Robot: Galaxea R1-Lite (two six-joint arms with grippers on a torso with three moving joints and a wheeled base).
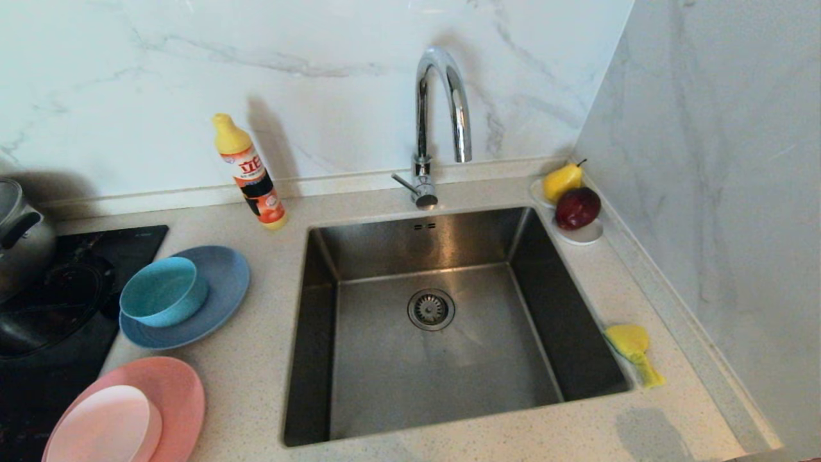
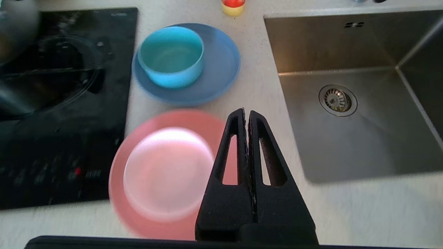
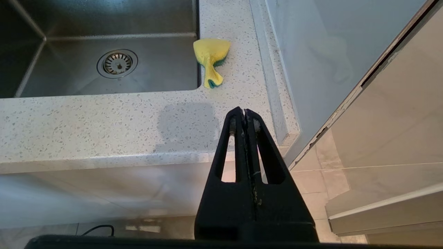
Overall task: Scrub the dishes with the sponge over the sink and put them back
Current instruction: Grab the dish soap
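Note:
Left of the steel sink a teal bowl sits on a blue plate. Nearer the front edge a pale pink bowl sits on a pink plate. The yellow sponge lies crumpled on the counter at the sink's right rim. In the left wrist view my left gripper hangs shut and empty above the pink plate's edge, with the teal bowl beyond it. My right gripper is shut and empty, off the counter's front edge, short of the sponge. Neither arm shows in the head view.
An orange detergent bottle stands behind the plates. A chrome faucet rises behind the sink. A small white dish with a pear and a red fruit sits at the back right corner. A black cooktop with a steel pot lies far left.

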